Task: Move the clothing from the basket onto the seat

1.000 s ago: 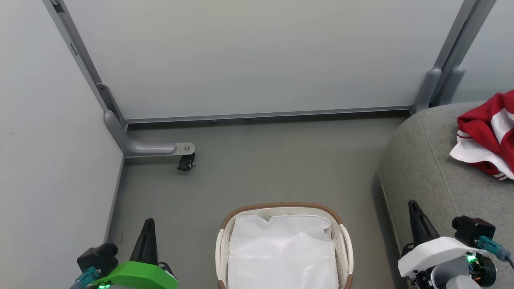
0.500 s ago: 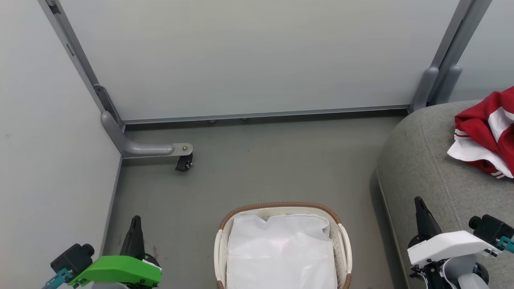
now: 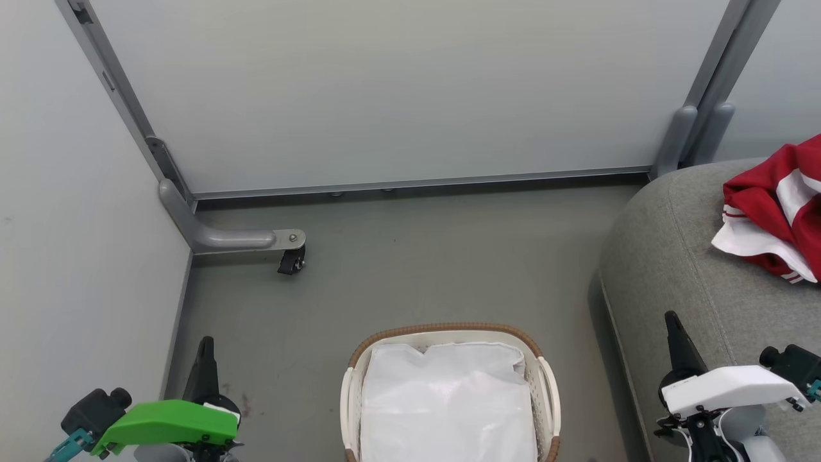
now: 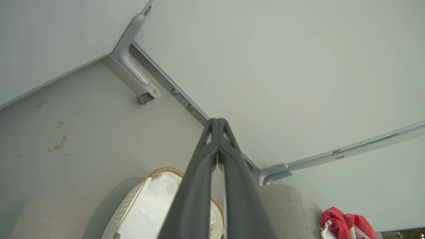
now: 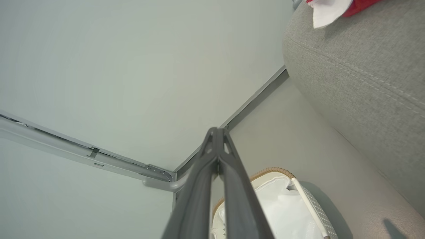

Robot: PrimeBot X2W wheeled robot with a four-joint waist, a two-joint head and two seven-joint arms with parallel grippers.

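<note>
The red and white clothing (image 3: pixel 776 215) lies bunched on the grey seat (image 3: pixel 680 256) at the right edge; it also shows at the corner (image 4: pixel 345 225) of the left wrist view and at the top (image 5: pixel 332 8) of the right wrist view. The cream basket (image 3: pixel 351 391) with its brown rim stands on the floor at bottom centre, holding just the white lining sheet (image 3: pixel 449 404). My left gripper (image 3: pixel 206 343) is shut and empty, low at the left of the basket. Over the seat's front edge, right of the basket, my right gripper (image 3: pixel 671 317) is shut and empty.
Pale partition walls close off the back and left. A grey bracket foot with a black caster (image 3: pixel 292 260) sticks out from the left corner onto the grey floor (image 3: pixel 417 263). A grey post (image 3: pixel 696 135) stands behind the seat.
Both grippers have moved slightly up in the head view and spread outward, the left one more. The head view has shifted slightly; basket and clothing stay where they were.
</note>
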